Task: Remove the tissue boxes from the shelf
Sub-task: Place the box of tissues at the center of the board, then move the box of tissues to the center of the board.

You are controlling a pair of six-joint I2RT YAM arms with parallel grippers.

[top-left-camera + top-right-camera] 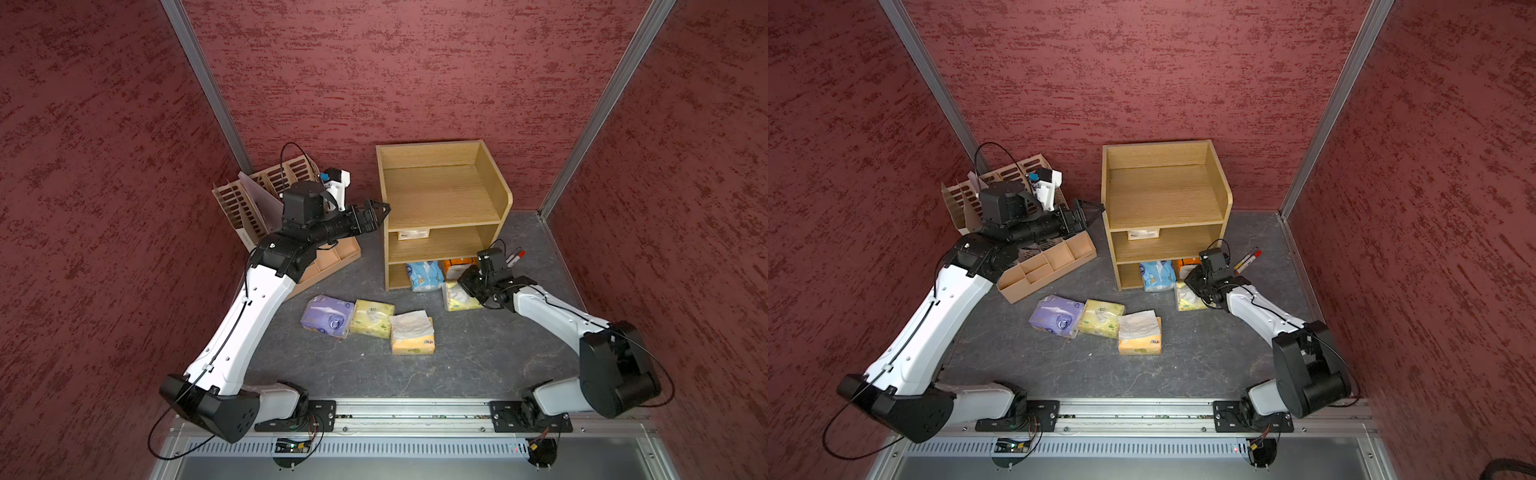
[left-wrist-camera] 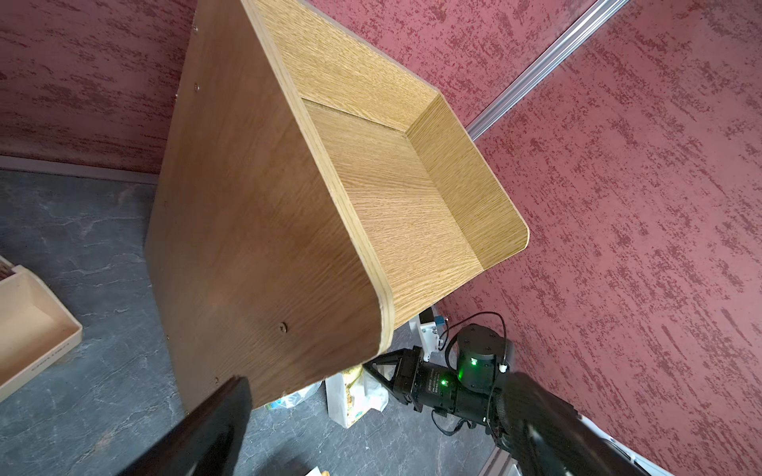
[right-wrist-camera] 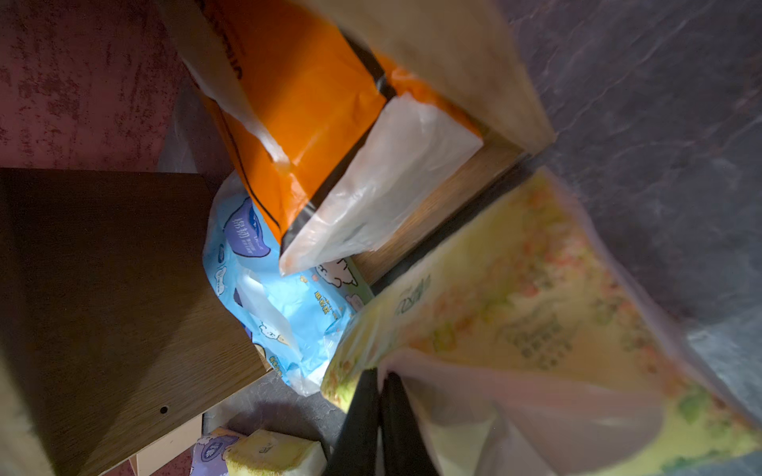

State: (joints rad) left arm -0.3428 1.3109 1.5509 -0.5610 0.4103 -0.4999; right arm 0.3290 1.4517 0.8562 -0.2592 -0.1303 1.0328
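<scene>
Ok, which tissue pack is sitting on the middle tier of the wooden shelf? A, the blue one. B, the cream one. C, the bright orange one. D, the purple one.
B: the cream pack lies alone on the middle tier of the shelf, while the blue pack is in the bottom tier and the purple pack lies out in front.

Beige slotted organizer [image 1: 237, 208] back-left; 2 markers [image 1: 1246, 259] on grey floor [image 1: 457, 370].

The blue tissue pack [image 3: 297, 305] bears white Chinese characters on a dark-blue badge, not reliably legible; green print on the yellow-green pack [image 3: 515, 296] is blurred beyond reading
</scene>
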